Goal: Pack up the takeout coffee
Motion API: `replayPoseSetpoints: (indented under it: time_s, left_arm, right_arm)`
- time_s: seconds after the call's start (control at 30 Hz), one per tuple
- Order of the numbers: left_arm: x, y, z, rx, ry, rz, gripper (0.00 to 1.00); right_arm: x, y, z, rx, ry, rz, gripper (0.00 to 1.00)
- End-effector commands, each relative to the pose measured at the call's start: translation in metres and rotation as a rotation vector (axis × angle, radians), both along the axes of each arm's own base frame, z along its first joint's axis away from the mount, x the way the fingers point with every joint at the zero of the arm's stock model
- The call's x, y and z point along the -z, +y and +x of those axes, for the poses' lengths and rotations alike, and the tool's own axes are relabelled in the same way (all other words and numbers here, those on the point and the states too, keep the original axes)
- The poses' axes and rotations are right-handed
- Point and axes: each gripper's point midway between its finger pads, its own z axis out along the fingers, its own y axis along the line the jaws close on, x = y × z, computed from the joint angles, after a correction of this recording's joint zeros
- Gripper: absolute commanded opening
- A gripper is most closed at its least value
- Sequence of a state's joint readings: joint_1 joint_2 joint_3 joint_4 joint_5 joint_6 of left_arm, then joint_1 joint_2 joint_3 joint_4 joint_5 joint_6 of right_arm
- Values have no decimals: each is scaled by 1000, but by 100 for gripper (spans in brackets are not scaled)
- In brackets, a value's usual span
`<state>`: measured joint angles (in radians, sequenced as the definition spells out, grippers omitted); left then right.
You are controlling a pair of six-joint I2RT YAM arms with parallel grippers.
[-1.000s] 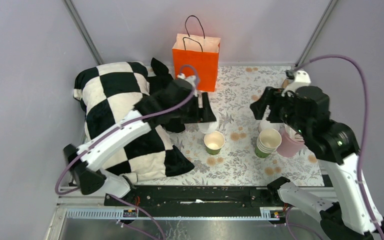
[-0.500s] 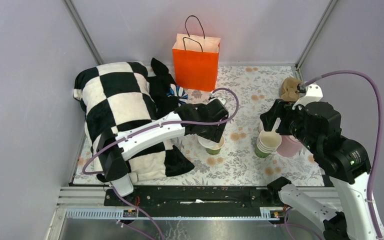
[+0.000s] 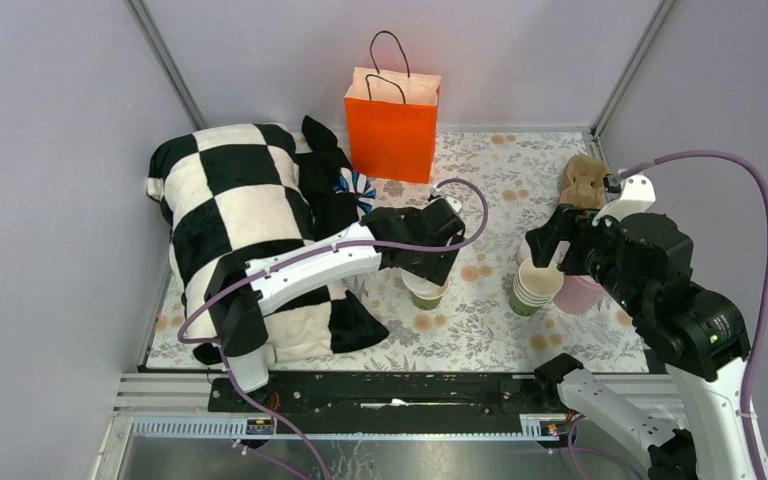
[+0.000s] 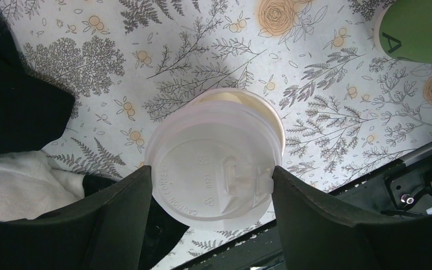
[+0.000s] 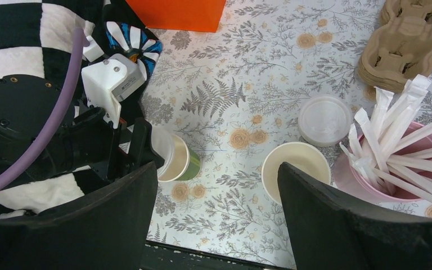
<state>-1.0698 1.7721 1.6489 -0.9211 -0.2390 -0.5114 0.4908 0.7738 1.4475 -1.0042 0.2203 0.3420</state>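
We see the left gripper (image 4: 211,171) open wide across the white lid (image 4: 202,185), with both fingers touching its edge. The lid sits off-centre over the cup (image 5: 188,164), whose cream rim peeks out at the lid's 1 o'clock. The cup stands upright, long axis vertical and mouth up, near the pillow (image 3: 230,210) and at 6 o'clock from the bag (image 3: 392,125). At the cup's 3 o'clock stands the stack (image 3: 535,285). Above the stack hangs the right gripper (image 5: 215,167), fingers spread wide and holding nothing.
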Motion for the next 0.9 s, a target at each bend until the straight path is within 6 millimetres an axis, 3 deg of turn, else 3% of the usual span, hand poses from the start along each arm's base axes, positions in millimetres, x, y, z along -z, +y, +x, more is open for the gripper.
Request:
replayPoseSetpoints:
  time_s: [0.0,0.87]
  left_arm:
    - [-3,-15,4,39,-26,-30,76]
    - [10,-27,5,86,-13,0,78]
  right_arm:
    - [-4,-3,4,14,-31,-16,85]
    - [3,0,3,-5,-27,-16,85]
